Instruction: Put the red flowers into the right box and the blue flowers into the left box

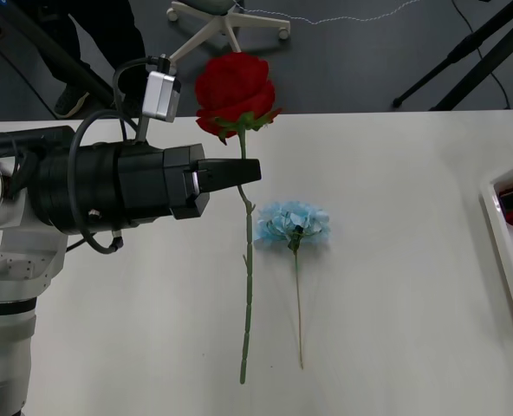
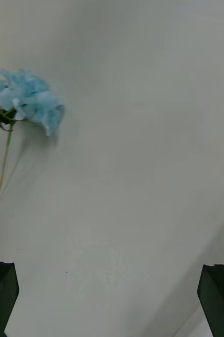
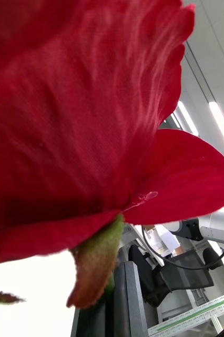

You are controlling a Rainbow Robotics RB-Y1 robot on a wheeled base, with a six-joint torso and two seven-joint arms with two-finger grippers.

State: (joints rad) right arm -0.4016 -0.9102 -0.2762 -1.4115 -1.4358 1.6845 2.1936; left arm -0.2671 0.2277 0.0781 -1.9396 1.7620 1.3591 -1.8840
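In the front view, the left gripper [image 1: 246, 171] is clamped on the stem of the red rose [image 1: 235, 87], below the bloom. The blue flower [image 1: 293, 224] lies on the table [image 1: 395, 286] just beside that stem. A box [image 1: 499, 227] sits at the right edge.

In the right wrist view, the right gripper [image 2: 112, 300] hangs spread wide over the table, with the blue flower [image 2: 28, 100] lying apart from it.

In the left wrist view, the rose's red petals [image 3: 91, 105] sit close above the black fingers [image 3: 120, 303].

A white table [image 1: 395, 260], with a chair base [image 1: 226, 19] and tripod legs [image 1: 451, 58] beyond it.
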